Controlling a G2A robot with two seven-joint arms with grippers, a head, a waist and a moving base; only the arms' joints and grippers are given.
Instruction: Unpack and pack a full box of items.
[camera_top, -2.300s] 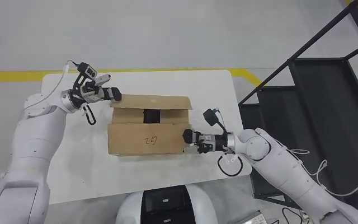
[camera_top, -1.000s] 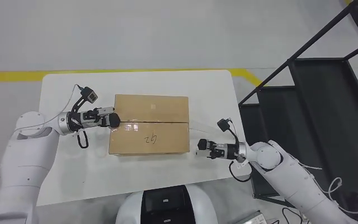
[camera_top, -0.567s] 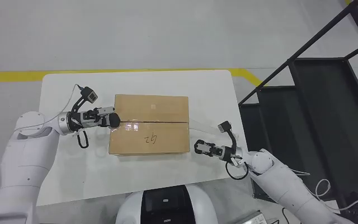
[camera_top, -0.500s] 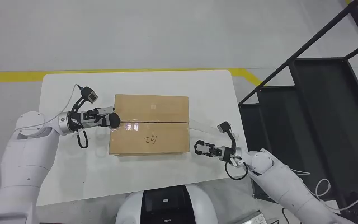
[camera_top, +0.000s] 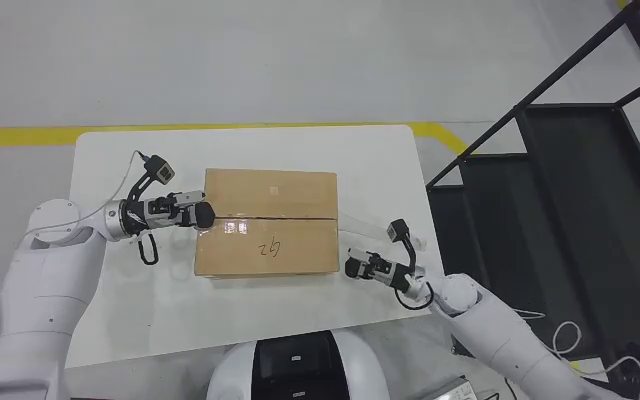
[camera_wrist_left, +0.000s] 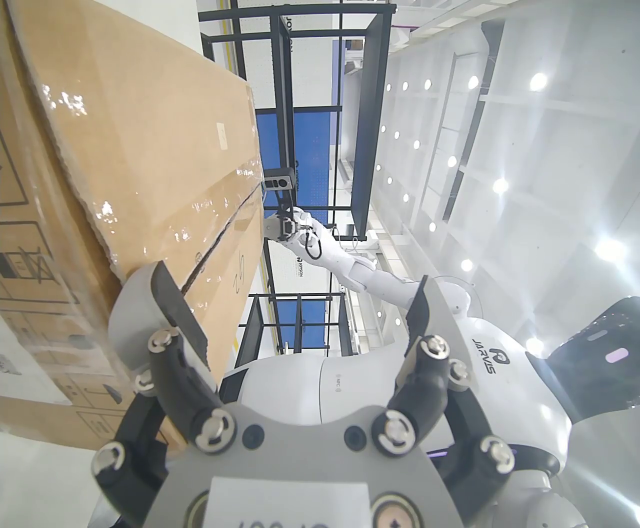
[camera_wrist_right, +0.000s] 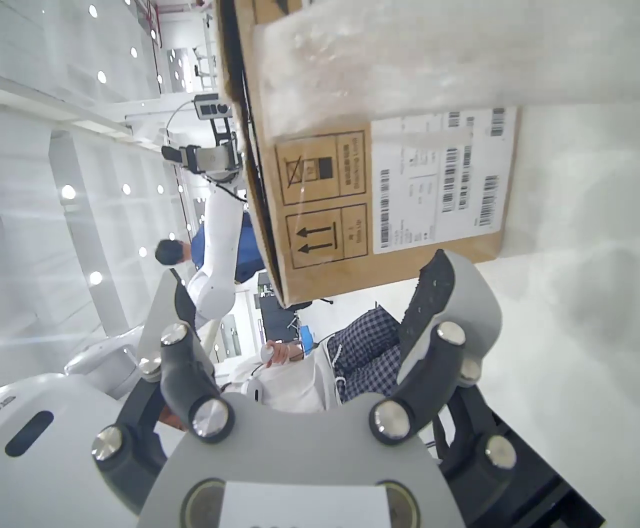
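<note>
The box (camera_top: 268, 222) sits shut between my grippers. My left gripper (camera_top: 203, 215) is spread at one end, right gripper (camera_top: 350, 268) spread beside the other.

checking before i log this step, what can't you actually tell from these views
- Inside of the box: in the top view, its closed top covers it.
- Whether the left gripper touches the box: too small to tell in the top view, and in the left wrist view a finger overlaps the corner.
- The pale strip at the box's end: in the right wrist view it is blurred and cut off by the edge.
</note>
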